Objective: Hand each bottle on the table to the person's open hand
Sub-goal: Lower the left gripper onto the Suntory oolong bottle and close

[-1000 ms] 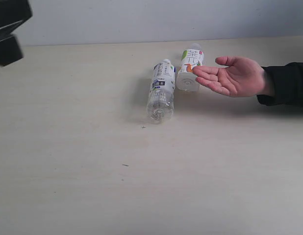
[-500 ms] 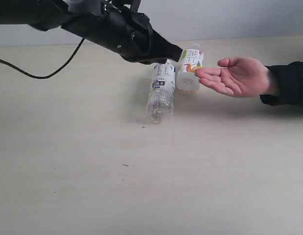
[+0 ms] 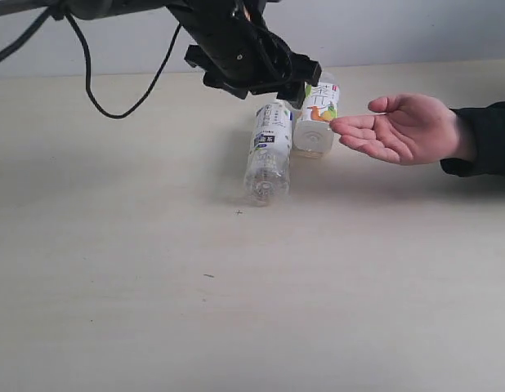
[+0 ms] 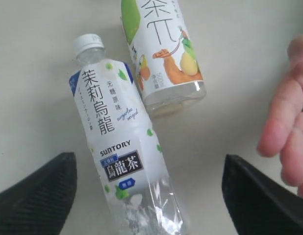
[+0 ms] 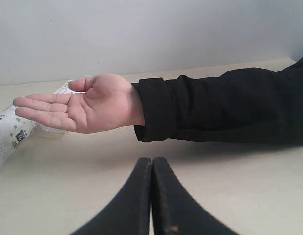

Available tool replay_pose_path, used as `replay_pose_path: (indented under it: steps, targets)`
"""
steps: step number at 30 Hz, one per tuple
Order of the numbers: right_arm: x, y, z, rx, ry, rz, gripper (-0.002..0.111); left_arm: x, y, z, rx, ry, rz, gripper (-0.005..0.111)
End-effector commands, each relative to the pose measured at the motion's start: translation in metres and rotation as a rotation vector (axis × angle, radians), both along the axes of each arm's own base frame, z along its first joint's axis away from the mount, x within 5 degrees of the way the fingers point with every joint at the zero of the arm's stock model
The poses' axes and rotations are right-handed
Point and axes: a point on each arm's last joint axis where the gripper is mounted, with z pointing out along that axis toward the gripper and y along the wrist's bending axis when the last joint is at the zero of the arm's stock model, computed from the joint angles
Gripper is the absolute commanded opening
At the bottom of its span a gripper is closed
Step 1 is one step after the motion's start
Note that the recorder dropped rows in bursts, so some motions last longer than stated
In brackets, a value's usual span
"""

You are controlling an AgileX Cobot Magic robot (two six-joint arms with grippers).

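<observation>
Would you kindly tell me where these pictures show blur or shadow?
Exterior view: soft even light, the hand throws a faint shadow on the table. Left wrist view: blue-white bottle sharp, left pincer's fingers blurred. Right wrist view: right pincer soft, hand crisp.

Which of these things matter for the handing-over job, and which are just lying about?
Job: blue-white labelled bottle, fruit-picture bottle, person's open hand, open left tool.
Just there: black cable, dark specks, shut right tool.
</observation>
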Motion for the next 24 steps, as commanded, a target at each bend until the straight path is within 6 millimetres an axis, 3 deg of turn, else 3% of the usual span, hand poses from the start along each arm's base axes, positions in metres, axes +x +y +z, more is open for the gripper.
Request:
replay_pose_path:
  steps: [1, 16, 24]
  targets:
    - [0.000, 0.000, -0.001, 0.003, -0.010, -0.002, 0.000, 0.007, -0.005, -0.024, 0.002, 0.024, 0.025, 0.077]
    - [0.000, 0.000, -0.001, 0.003, -0.010, -0.002, 0.000, 0.014, -0.010, -0.082, 0.050, 0.100, 0.049, 0.077]
    - [0.000, 0.000, -0.001, 0.003, -0.010, -0.002, 0.000, 0.016, -0.010, -0.092, 0.052, 0.104, 0.056, 0.077]
